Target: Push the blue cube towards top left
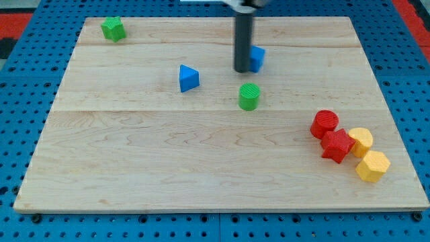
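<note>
The blue cube (258, 58) sits on the wooden board (134, 161) near the view's top, right of centre. My rod comes down from the top edge, and my tip (242, 70) stands right against the cube's left side, hiding part of it. A blue triangular block (188, 78) lies to the left of my tip. A green cylinder (249, 97) stands just below my tip.
A green star-like block (113, 28) sits at the board's top left corner. At the right, a red cylinder (325, 124), a red star-like block (336, 145) and two yellow blocks (361, 140) (373, 165) cluster together. Blue pegboard surrounds the board.
</note>
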`<state>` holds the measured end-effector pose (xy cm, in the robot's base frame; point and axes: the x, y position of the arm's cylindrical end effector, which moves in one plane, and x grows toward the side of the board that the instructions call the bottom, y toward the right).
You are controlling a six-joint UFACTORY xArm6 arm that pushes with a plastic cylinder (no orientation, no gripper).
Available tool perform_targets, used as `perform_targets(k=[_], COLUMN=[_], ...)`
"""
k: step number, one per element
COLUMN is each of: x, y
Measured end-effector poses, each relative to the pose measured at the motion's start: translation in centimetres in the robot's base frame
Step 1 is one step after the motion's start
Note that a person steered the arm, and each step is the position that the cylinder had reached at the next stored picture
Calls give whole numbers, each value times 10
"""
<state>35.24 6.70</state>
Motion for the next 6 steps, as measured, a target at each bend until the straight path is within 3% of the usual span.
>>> perform_targets(k=[1,2,4,5,6], x=[1,-18,-76,-49,-71], y=[42,41,-124,-60,-46])
